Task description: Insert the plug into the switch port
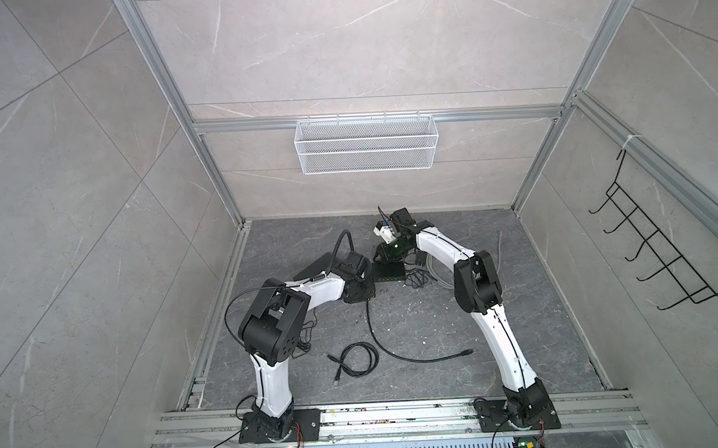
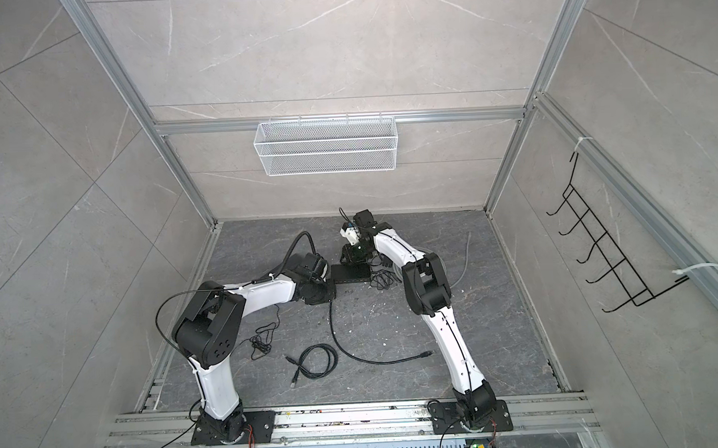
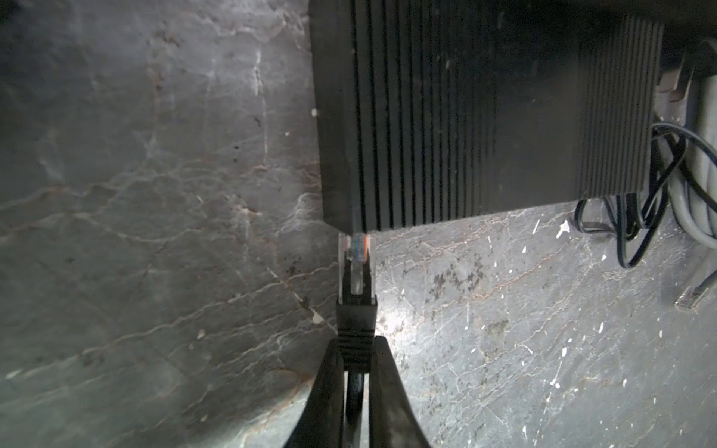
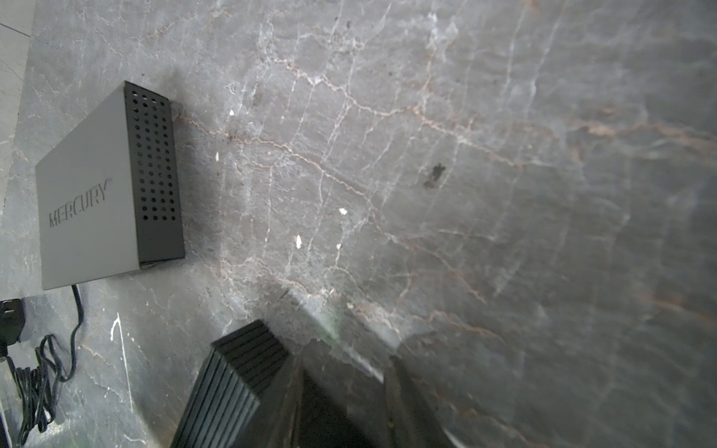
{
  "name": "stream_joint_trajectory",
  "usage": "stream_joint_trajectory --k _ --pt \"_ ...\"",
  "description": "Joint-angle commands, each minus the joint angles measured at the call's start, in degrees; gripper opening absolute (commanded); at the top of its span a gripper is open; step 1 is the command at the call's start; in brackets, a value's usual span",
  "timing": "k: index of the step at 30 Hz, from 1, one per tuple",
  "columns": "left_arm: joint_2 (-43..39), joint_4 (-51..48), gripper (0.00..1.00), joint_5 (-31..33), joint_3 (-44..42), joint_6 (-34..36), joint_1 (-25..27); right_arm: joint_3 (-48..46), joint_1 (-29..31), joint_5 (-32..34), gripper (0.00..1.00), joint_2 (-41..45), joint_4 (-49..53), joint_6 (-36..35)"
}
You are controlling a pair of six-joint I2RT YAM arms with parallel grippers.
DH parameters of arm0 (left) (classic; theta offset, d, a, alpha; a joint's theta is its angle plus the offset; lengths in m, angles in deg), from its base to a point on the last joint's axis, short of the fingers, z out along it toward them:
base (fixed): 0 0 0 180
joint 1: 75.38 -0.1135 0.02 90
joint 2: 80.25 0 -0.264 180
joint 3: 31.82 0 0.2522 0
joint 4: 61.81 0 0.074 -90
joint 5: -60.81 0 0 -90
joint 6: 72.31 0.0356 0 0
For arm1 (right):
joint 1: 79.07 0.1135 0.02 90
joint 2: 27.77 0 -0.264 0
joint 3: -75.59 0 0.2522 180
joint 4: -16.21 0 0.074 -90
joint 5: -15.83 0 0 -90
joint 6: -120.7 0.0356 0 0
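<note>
Lying just ahead of the left gripper's fingertips, the switch [image 3: 465,116] is a black ribbed box flat on the stone floor. The right gripper [image 4: 345,362] hangs at the switch's far end, its jaws apart with nothing visible between them and one finger close beside the ribbed casing. Whether that finger touches it I cannot tell. Off to the side of that gripper stands a grey Mercury box [image 4: 89,201], well apart from the work.

The left gripper [image 3: 357,349] is clamped on the black boot of the cable [image 3: 355,391]. The clear plug [image 3: 356,263] juts forward from its fingertips, and its nose meets the near face of the switch close to a corner.

Almost all of the plug's clear body shows outside the casing, so I judge insertion barely begun. The port itself is hidden. Pushing the plug fully home and letting go remain.
</note>
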Motion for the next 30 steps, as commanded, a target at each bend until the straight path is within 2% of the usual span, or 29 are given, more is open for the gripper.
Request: stream_joint_trajectory --k 1,7,17,22,24,30 --pt "1.1 0.1 0.0 -0.9 2.3 -0.4 -0.4 -1.6 0.9 0.4 0.38 -0.1 0.9 0.5" --pt "1.8 1.9 0.0 -5.1 2.7 -0.4 -0.8 -1.7 0.9 0.4 0.37 -0.1 0.9 0.9" --pt "1.9 -0.3 0.0 -1.2 4.1 3.6 -1.2 -2.0 1.2 0.2 0.36 -0.2 1.7 0.4" --pt "2.6 -0.8 0.0 -1.3 5.9 6.6 -1.1 -2.1 1.3 0.6 0.36 -0.2 2.2 0.4" --pt "2.5 0.4 0.0 -1.8 5.4 6.5 -1.2 -2.2 1.3 0.8 0.36 -0.1 2.5 0.4" --pt "0.8 7.3 0.0 -1.8 -0.4 -0.5 -2.6 -2.7 1.2 1.0 0.36 -0.1 2.7 0.3"
